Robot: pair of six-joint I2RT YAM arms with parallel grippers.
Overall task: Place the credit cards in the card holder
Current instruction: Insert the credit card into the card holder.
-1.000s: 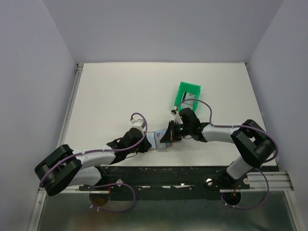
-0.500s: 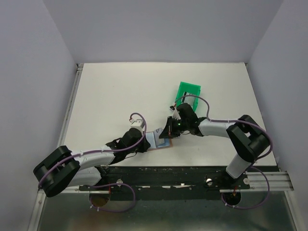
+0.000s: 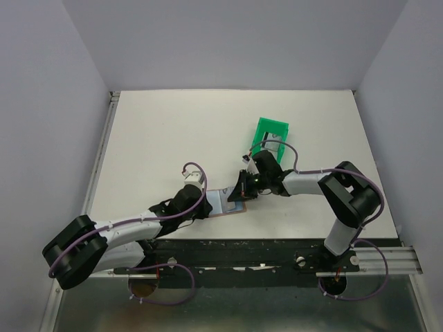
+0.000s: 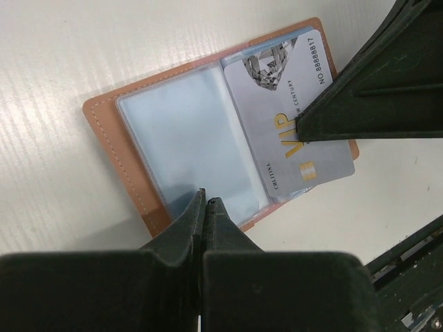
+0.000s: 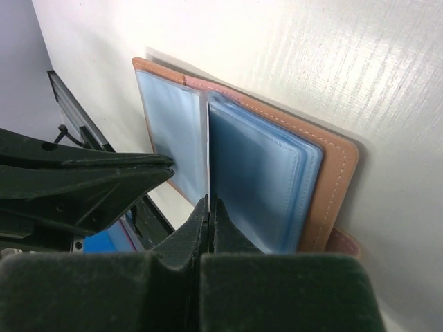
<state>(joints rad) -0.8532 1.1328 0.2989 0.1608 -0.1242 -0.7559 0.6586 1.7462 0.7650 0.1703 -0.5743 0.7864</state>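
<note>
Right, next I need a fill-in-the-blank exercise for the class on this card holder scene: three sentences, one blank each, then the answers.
1. The tan card holder lies ___ on the white table, its clear sleeves showing.
2. The credit card at its right side bears the gold letters ___.
3. The plastic bin further back on the table is coloured ___.

Missing words: open; VIP; green.

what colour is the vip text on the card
Gold, on a grey card; clearest in left wrist view.
</note>
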